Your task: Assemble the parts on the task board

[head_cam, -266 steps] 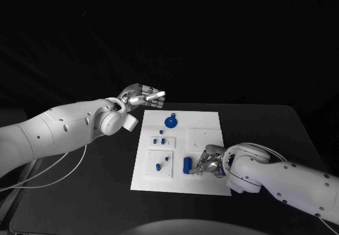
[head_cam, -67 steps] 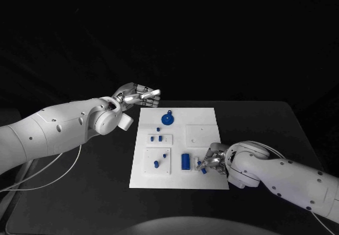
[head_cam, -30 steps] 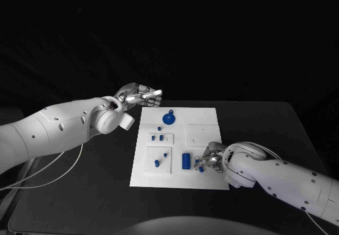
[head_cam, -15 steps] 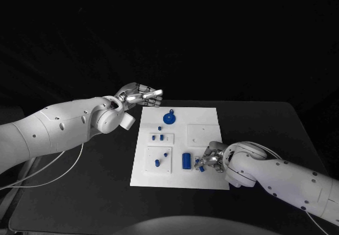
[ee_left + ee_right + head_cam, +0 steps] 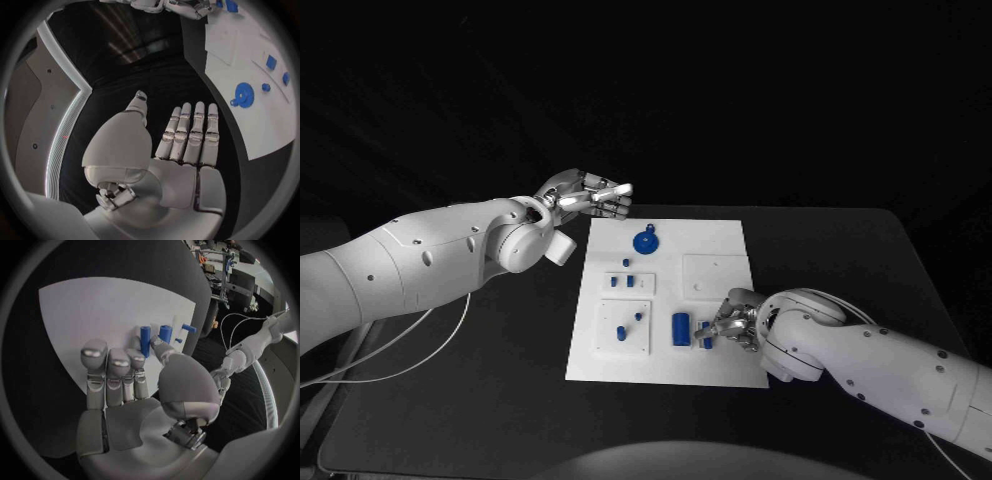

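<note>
left hand (image 5: 593, 197) empty, right hand (image 5: 734, 322) seemingly pinching

Black table (image 5: 848, 260) under board; white cable (image 5: 423, 345) trailing across its left side.

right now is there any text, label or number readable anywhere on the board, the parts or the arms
None readable: the task board, the blue parts and both arms show no words, numbers or signs.
The clutter behind the table in the right wrist view is too small and blurred to read.
</note>
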Robot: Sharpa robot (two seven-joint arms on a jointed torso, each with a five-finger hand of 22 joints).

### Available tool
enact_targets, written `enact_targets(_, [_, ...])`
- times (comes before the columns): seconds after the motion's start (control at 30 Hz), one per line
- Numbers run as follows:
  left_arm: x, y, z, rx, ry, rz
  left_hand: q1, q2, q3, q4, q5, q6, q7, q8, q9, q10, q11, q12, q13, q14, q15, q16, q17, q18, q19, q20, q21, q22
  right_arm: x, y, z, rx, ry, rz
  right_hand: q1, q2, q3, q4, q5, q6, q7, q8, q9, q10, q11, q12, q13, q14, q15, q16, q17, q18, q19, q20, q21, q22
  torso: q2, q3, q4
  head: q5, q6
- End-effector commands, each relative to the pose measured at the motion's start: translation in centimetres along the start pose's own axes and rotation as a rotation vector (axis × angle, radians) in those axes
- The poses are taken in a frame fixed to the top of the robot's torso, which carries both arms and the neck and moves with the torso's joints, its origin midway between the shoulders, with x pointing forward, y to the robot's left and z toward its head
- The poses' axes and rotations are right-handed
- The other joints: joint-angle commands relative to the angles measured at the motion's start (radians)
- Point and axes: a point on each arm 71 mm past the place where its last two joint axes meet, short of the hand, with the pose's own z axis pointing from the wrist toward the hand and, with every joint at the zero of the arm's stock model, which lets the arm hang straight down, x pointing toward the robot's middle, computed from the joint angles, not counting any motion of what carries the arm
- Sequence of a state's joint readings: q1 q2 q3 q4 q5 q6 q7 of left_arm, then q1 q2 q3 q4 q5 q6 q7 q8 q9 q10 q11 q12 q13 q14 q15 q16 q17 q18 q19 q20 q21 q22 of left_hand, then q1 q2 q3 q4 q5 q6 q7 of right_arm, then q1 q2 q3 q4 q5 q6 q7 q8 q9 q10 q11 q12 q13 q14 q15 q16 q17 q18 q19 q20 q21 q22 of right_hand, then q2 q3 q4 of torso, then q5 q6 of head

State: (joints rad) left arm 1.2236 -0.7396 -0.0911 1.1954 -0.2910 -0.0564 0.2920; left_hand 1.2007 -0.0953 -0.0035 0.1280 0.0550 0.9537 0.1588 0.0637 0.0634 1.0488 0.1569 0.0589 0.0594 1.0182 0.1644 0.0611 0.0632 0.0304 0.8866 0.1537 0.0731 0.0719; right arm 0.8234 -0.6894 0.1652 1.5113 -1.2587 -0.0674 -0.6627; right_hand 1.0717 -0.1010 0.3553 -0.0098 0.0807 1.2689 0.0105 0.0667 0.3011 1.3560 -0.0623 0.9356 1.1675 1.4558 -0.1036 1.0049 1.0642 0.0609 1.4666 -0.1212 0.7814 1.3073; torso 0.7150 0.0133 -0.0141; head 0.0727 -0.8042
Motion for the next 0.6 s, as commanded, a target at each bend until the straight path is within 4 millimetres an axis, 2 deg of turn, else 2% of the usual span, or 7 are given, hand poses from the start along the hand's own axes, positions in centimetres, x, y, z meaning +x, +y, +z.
enact_targets(0.03, [0.18,-0.09,0.03,0.007,0.016,-0.001,-0.001,0.012,-0.005,0.000,-0.003,-0.006,0.001,0.000,0.000,-0.004,-0.002,0.000,0.001,-0.001,0.002,0.000,0.000,0.012,0.005,0.002,0.006,0.001,0.07,-0.09,0.02,0.000,-0.001,-0.011,0.002,-0.036,-0.004,0.045,-0.022,0.003,0.004,-0.003,-0.002,-0.005,0.004,0.003,-0.001,-0.001,-0.003,0.004,-0.002,-0.019,0.031,-0.008,-0.006,0.095,0.000,0.0007,-0.0003,0.001,0.000])
enact_targets(0.07, [0.18,-0.09,0.03,0.007,0.016,-0.001,-0.001,0.012,-0.005,0.000,-0.003,-0.006,0.001,0.000,0.000,-0.004,-0.002,0.000,0.001,-0.001,0.002,0.000,0.000,0.012,0.005,0.002,0.006,0.001,0.07,-0.08,0.01,-0.001,-0.001,-0.011,0.018,-0.041,-0.018,0.068,-0.022,0.004,0.005,-0.003,-0.002,-0.005,0.004,0.002,-0.001,0.000,-0.002,0.004,-0.002,-0.019,0.030,-0.007,-0.007,0.095,0.000,0.0007,-0.0003,0.001,0.000])
enact_targets(0.2, [0.18,-0.08,0.03,0.006,0.016,-0.001,0.001,0.014,-0.005,-0.002,-0.003,-0.004,0.001,0.001,0.000,-0.004,-0.002,0.000,0.001,0.000,0.002,0.000,0.000,0.013,0.005,0.002,0.006,0.001,0.07,-0.03,-0.03,-0.005,-0.002,-0.009,0.028,-0.046,-0.037,0.086,-0.021,0.003,0.005,-0.002,-0.002,-0.006,0.005,0.001,-0.002,0.000,-0.003,0.002,-0.003,-0.018,0.031,-0.007,-0.007,0.095,0.000,0.0007,-0.0004,0.000,0.000])
enact_targets(0.6, [0.15,-0.06,0.03,0.004,0.015,0.000,0.001,0.014,-0.005,-0.002,-0.003,-0.004,0.001,0.001,0.000,-0.004,-0.002,0.000,0.001,0.000,0.002,0.000,0.000,0.013,0.005,0.002,0.006,0.001,0.09,0.24,-0.22,-0.027,-0.005,0.000,0.027,-0.050,-0.046,0.092,-0.022,0.004,0.006,-0.003,-0.002,-0.006,0.005,0.000,-0.002,-0.001,-0.003,0.002,-0.003,-0.018,0.031,-0.007,-0.010,0.095,0.000,0.0006,-0.0004,0.001,-0.001])
